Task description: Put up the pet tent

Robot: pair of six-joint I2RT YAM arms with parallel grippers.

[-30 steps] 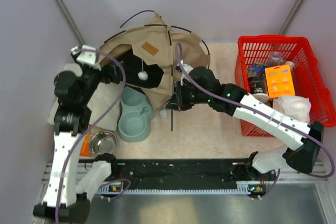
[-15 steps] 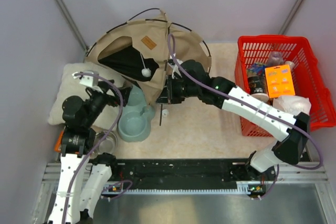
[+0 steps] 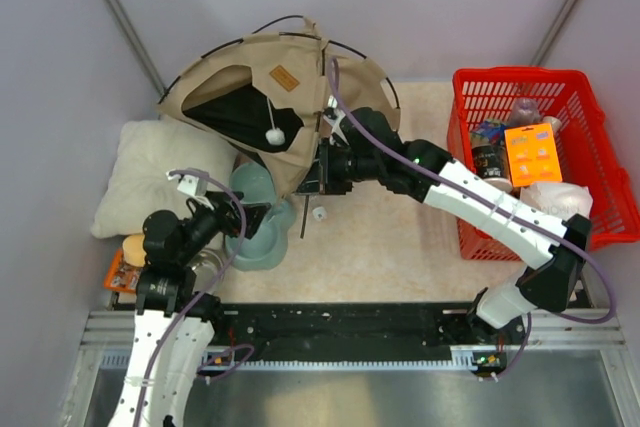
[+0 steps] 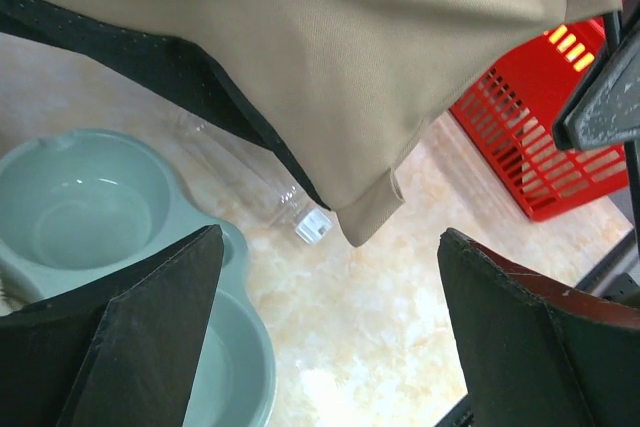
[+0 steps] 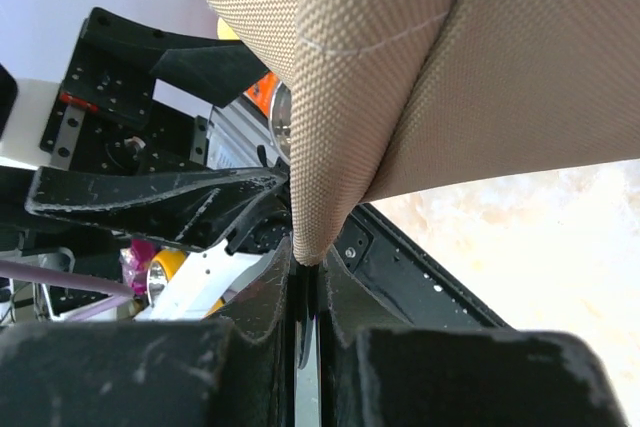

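Right gripper (image 5: 305,265) is pinching the tent (image 3: 228,69) by its near corner | left gripper (image 3: 256,218) is hovering, fingers spread, over the green bowl (image 3: 252,245)

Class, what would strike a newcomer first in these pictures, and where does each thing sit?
The tan pet tent dominates the far left of the table, a lower corner pinched by the right gripper. A bright red basket full of items stands at the right edge. The left gripper hangs open by a green double bowl.
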